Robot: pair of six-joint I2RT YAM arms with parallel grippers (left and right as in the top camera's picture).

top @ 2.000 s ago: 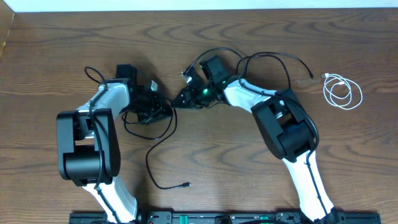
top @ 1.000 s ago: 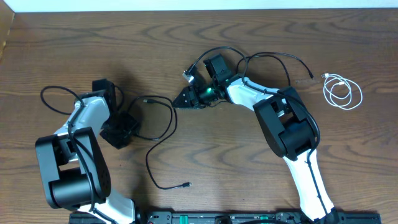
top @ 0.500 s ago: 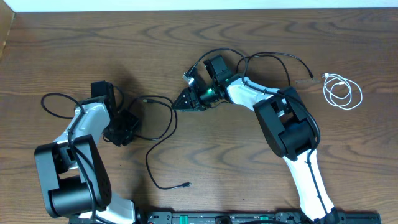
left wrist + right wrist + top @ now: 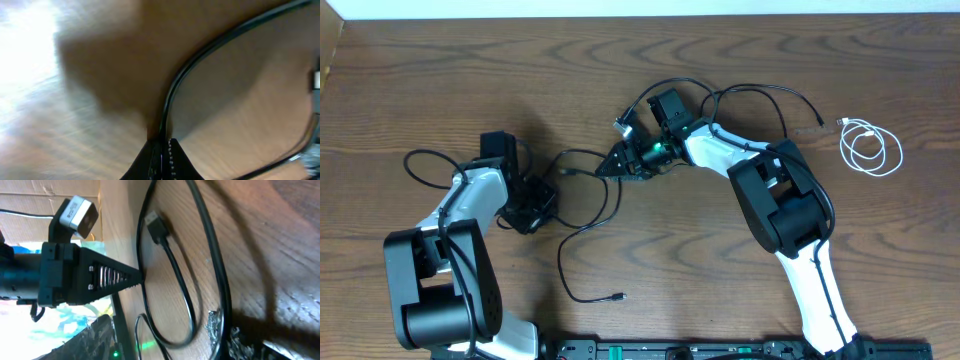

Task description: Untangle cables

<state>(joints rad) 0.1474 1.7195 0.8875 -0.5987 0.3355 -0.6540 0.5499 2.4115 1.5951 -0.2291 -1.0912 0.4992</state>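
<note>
A robotics lab bench: left arm [image 4: 450, 240] and right arm [image 4: 780, 200] rise from a black rail [image 4: 650, 350] at the wood-grain table's [image 4: 420, 80] near edge; cardboard [image 4: 30, 187] stands beside it.

Left gripper [image 4: 162, 148] pinched, right gripper [image 4: 608, 167] spread

Loops of black cable [image 4: 180, 280] clutter the gap between my left gripper [image 4: 548, 192] and right gripper [image 4: 604, 170]; the far table [image 4: 470, 70] lies open.

The overhead camera is looking straight down on the whole table [image 4: 420, 60]; both wrist cameras are facing its wood from very close, sharing the black cable [image 4: 582, 153] with it.
</note>
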